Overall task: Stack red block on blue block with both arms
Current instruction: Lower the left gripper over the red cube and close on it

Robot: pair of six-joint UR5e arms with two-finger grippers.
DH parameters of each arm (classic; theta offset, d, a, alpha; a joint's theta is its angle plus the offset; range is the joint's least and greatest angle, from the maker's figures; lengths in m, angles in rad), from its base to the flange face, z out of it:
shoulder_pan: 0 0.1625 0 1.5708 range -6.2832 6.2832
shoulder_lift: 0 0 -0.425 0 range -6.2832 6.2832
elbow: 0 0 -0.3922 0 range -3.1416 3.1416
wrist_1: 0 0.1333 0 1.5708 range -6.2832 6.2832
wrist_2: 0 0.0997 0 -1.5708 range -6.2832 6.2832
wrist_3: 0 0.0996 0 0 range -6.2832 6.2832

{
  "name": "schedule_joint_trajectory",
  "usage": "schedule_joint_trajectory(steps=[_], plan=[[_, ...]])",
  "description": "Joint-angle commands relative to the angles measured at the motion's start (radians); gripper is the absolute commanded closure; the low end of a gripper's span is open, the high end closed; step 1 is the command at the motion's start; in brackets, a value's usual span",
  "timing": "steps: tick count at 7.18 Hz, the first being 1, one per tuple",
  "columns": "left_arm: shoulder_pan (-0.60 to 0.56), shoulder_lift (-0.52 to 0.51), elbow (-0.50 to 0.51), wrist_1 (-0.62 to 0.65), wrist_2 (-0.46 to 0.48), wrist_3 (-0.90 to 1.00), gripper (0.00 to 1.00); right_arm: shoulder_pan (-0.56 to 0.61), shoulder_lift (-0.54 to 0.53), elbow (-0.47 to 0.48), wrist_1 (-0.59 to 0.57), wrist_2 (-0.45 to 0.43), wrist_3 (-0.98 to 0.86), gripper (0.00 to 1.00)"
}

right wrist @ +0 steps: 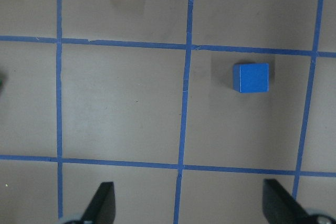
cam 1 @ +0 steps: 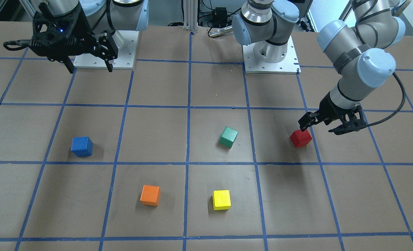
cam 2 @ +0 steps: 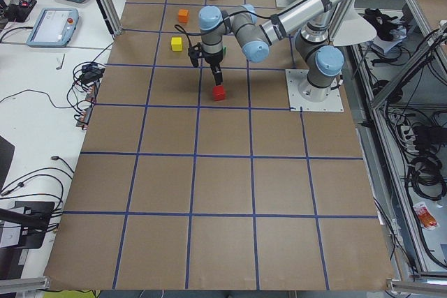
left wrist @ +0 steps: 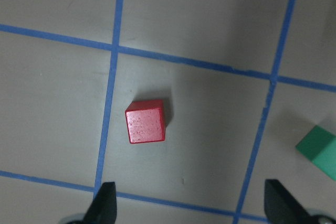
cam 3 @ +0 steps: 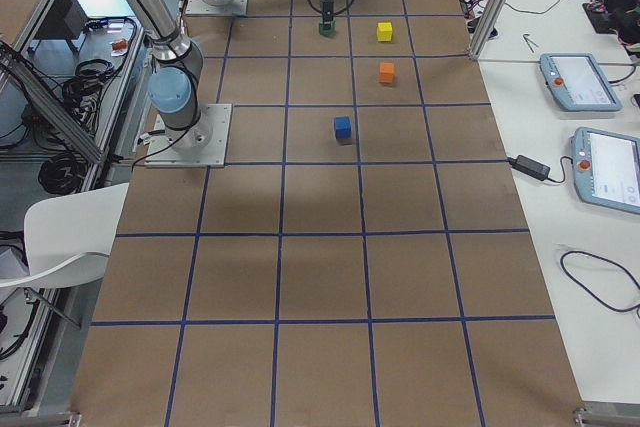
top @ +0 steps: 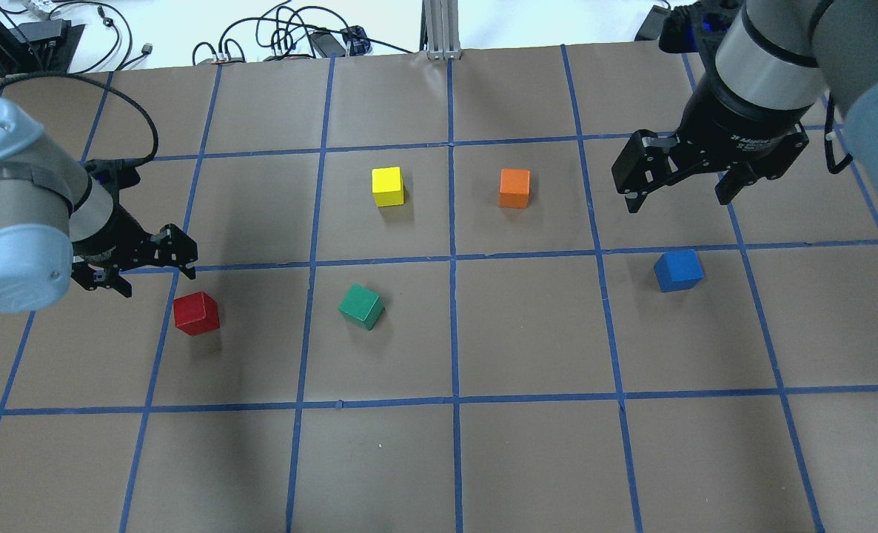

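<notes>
The red block [cam 1: 301, 138] [top: 196, 313] lies on the brown table on my left side. My left gripper [cam 1: 318, 129] [top: 156, 280] is open and empty, low over the table just beside and behind the block. In the left wrist view the red block [left wrist: 146, 121] sits ahead of the open gripper [left wrist: 189, 198], toward its left finger. The blue block [cam 1: 82, 146] [top: 679, 270] lies on my right side. My right gripper [cam 1: 90, 69] [top: 679, 203] is open and empty, high above the table. The right wrist view shows the blue block [right wrist: 251, 77] far below.
A green cube [top: 361, 306] lies between the red and blue blocks, nearer the red one. A yellow cube [top: 388, 186] and an orange cube [top: 514, 188] lie farther out on the table. Blue tape lines grid the table [top: 454, 459].
</notes>
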Motion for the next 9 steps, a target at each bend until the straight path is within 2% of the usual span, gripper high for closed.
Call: schedule_joint_trajectory(steps=[1, 4, 5, 6, 7, 9], plan=[[0.012, -0.041, -0.111, 0.138, -0.008, 0.057, 0.0, 0.0, 0.001, 0.001, 0.007, -0.003, 0.0, 0.0], [0.01, -0.128, -0.114, 0.247, -0.026, 0.059, 0.0, 0.002, -0.006, 0.001, 0.024, 0.006, 0.0, 0.0], [0.01, -0.144, -0.111, 0.255, -0.025, 0.063, 0.12, -0.001, -0.008, -0.007, 0.03, 0.005, 0.0, 0.0], [0.007, -0.147, -0.108, 0.255, -0.023, 0.063, 0.51, 0.005, -0.01, 0.013, 0.091, 0.011, 0.0, 0.0], [0.007, -0.147, -0.107, 0.247, -0.013, 0.068, 1.0, 0.002, -0.005, 0.034, 0.119, -0.006, 0.002, 0.0], [-0.035, -0.101, -0.068, 0.194, -0.014, 0.065, 1.0, 0.005, 0.004, 0.042, 0.046, 0.013, 0.008, 0.0]])
